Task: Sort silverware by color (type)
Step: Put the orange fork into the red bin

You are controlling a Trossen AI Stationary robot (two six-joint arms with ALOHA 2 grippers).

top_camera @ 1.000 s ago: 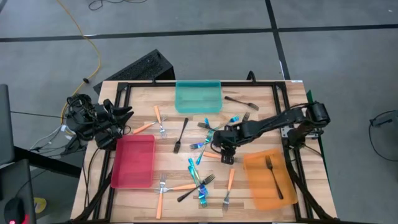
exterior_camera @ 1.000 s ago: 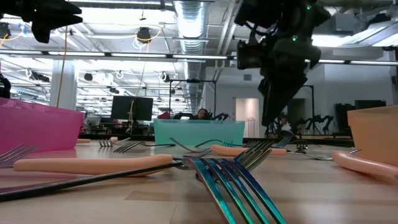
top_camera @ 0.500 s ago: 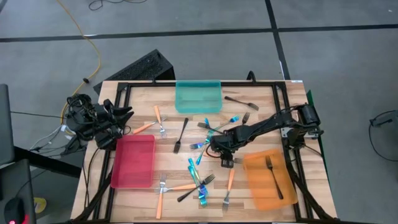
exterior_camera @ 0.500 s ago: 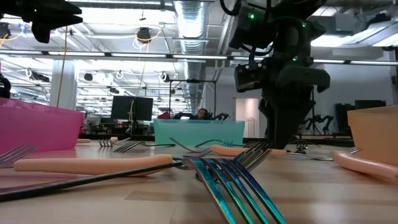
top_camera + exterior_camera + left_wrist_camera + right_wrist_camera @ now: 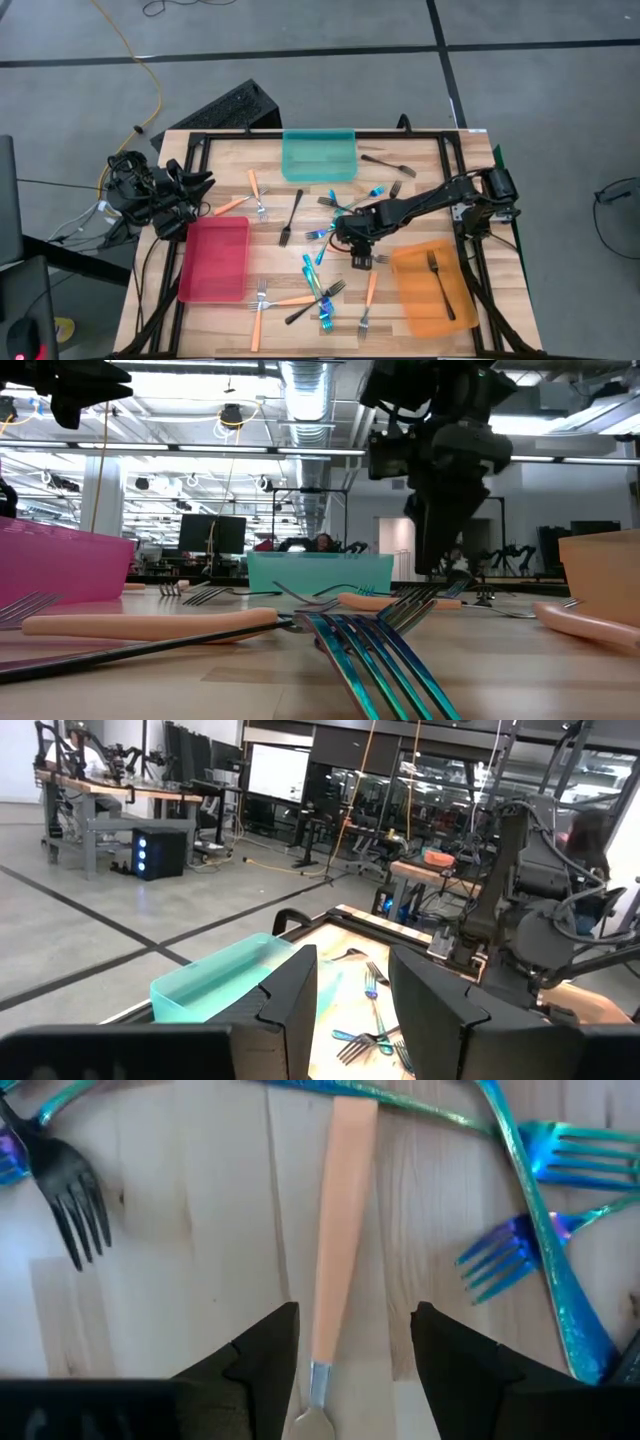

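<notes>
Orange-handled fork (image 5: 335, 1230) between right gripper (image 5: 355, 1355) jaws, untouched; jaws spread wide above table (image 5: 180, 1300).

Dark jointed arms (image 5: 430, 203), black cables

Orange, blue and black forks (image 5: 318, 285) lie scattered, one apparently in a tray.

My right tool (image 5: 340, 1380) straddles an orange-handled fork (image 5: 338, 1230) with fingers spread, bare wood on both sides of the handle. Blue forks (image 5: 545, 1230) crowd one side, a black fork (image 5: 70, 1195) the other. On the table (image 5: 275, 262), open wood lies between the red tray (image 5: 213, 258) and the central fork pile (image 5: 320, 290). The left tool (image 5: 195, 195) sits clear at the left edge.
</notes>
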